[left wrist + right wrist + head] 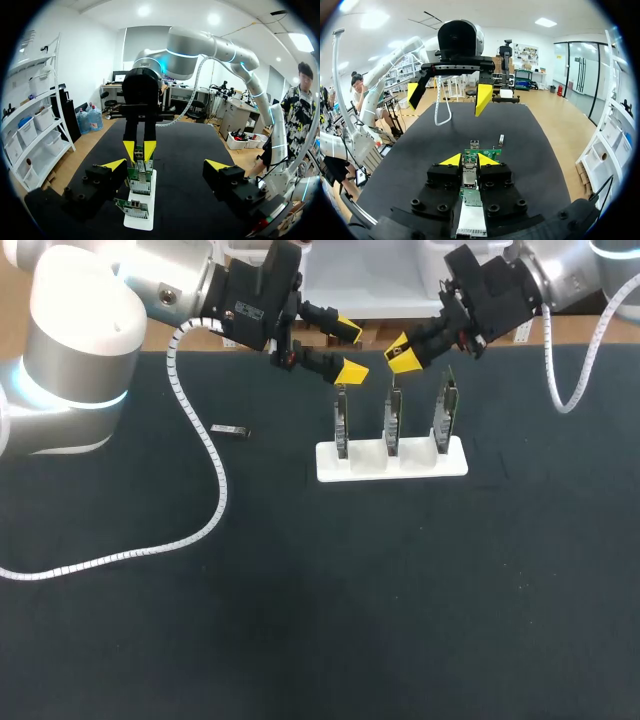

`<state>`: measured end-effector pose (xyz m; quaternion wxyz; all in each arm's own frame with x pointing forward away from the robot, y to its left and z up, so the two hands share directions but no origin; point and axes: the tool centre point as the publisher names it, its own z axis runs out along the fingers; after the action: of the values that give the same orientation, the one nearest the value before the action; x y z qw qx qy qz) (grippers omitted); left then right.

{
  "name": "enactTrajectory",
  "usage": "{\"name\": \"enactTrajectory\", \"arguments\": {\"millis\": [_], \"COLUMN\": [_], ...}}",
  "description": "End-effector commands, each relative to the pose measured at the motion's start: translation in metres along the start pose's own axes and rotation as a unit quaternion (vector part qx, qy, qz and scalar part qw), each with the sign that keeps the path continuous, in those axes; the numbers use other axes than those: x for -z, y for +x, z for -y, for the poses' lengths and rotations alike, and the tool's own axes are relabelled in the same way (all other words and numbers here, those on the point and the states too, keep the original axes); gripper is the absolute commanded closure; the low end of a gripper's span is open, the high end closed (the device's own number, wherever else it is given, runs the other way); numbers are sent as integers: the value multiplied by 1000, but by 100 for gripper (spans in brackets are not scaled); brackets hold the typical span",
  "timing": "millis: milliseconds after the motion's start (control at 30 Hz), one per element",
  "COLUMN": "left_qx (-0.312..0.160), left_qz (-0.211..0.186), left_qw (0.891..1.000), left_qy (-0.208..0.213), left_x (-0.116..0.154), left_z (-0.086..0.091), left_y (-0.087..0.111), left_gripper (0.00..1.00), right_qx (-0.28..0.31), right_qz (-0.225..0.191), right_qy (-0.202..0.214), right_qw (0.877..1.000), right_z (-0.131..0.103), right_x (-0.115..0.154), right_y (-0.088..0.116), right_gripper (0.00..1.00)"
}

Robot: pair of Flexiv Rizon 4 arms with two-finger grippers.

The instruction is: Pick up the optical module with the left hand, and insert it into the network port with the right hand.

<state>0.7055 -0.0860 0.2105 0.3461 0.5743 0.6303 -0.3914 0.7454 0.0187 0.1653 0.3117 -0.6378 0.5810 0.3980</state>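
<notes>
My right gripper (401,353) hangs over the middle green board (393,420) of three on a white stand (390,462). In the right wrist view its fingers (453,160) are shut on a small silver optical module (469,176), just above a board with a metal port (474,145). My left gripper (350,350) stands open and empty just left of the right gripper, above the left board (341,426). The left wrist view shows the right gripper (139,150) above the boards (140,181), between my open left gripper's fingers (116,165).
A second small module (230,431) lies on the dark mat left of the stand, also visible in the right wrist view as a module (501,140) beyond the boards. The left arm's white coiled cable (205,450) trails over the mat's left side.
</notes>
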Motion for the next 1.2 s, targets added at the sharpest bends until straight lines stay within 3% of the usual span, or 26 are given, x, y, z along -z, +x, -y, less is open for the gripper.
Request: {"name": "enactTrajectory", "arguments": {"millis": [33, 300, 1200], "left_qx": [2, 2, 2], "left_qz": [-2, -2, -2], "left_qw": [1000, 1000, 1000], "left_qy": [-2, -2, -2], "left_x": [-1, -1, -1], "left_z": [1, 1, 1], "left_y": [-1, -1, -1], "left_gripper": [0, 0, 0], "right_qx": [4, 16, 17], "right_qz": [1, 5, -11], "right_qy": [3, 5, 2], "right_qw": [1000, 1000, 1000], "right_z": [-2, -2, -2], "right_x": [1, 4, 1], "right_y": [0, -8, -2], "right_gripper": [100, 100, 100]}}
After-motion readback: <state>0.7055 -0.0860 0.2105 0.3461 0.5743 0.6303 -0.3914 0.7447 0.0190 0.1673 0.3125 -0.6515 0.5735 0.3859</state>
